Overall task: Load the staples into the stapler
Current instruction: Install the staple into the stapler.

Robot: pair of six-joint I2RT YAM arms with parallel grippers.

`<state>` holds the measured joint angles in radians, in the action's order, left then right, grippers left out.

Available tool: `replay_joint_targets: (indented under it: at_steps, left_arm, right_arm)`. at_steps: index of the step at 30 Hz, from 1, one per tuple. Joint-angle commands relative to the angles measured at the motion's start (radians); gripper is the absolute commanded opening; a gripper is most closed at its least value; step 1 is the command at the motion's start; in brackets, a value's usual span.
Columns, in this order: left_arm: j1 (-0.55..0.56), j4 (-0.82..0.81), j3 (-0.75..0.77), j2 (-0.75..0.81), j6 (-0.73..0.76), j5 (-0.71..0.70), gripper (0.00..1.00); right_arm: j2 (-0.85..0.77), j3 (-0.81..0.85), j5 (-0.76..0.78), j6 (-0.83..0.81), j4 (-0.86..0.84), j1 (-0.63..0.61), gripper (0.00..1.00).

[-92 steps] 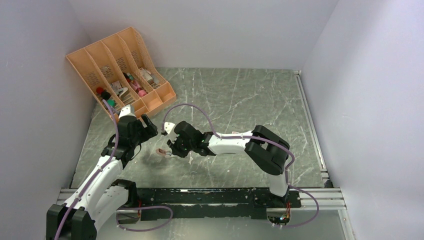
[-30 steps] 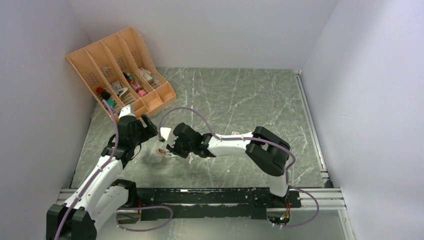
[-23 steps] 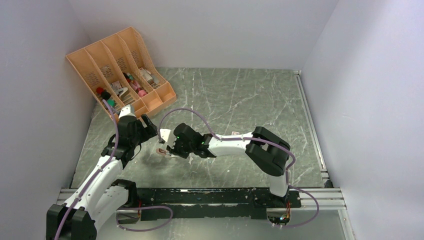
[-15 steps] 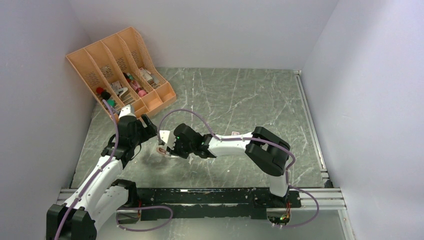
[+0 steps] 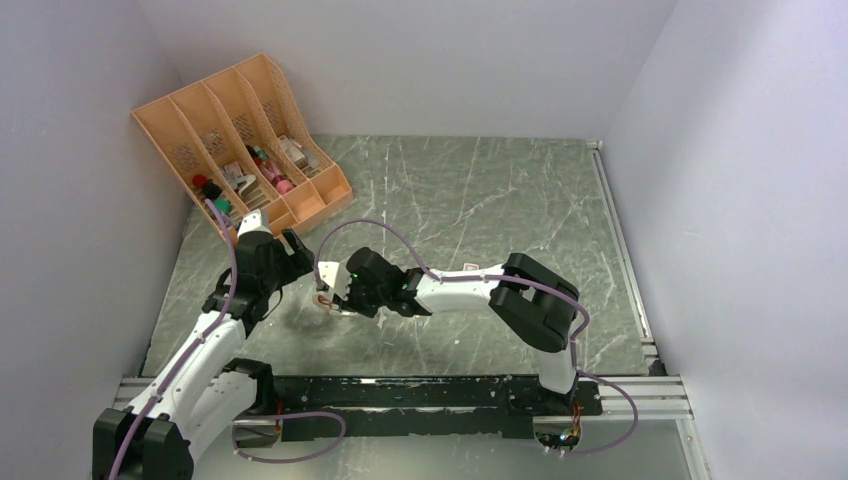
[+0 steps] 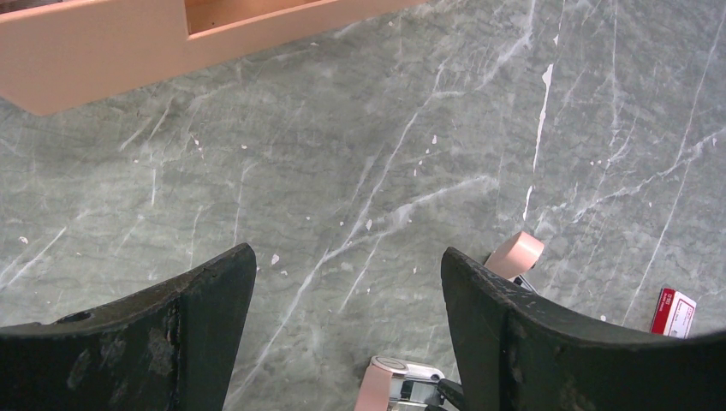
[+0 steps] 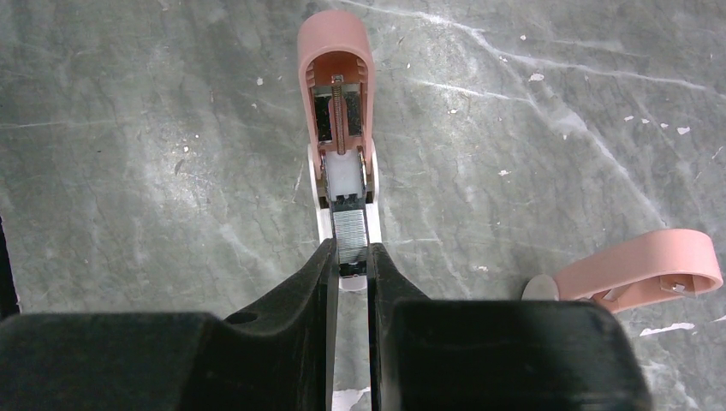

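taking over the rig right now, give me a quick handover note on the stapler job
left gripper: open, empty, hovering over the table.
right gripper: shut on the staple strip, holding it lined up in the magazine channel of the open stapler.
staple box: on the table, off to one side. A second pink stapler lies beside the open one.
Done: stapler opened, strip brought to the channel.
Left: seat the strip fully, let go, close the lid.
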<state>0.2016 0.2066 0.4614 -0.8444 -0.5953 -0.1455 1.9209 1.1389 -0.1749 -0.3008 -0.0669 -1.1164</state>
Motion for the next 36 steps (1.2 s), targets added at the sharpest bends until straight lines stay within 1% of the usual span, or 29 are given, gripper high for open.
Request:
replay_joint_targets:
  at_steps: [1,18,29,36]
  left_arm:
    - [-0.007,-0.025,0.018,0.004,0.004,0.013,0.83]
    - [-0.007,-0.028,0.014,0.004,0.002,0.014,0.84]
    - [-0.007,-0.028,0.017,0.004,0.003,0.012,0.84]
    - [-0.007,-0.027,0.018,0.006,0.002,0.011,0.84]
  right_arm:
    - [0.029,0.015,0.004,-0.004,0.048,-0.006,0.17]
    - [0.061,0.053,0.014,0.005,0.084,-0.005,0.18]
    - [0.052,0.049,-0.005,0.023,0.067,-0.006,0.34]
    - [0.028,0.044,-0.001,0.036,0.044,-0.006,0.43]
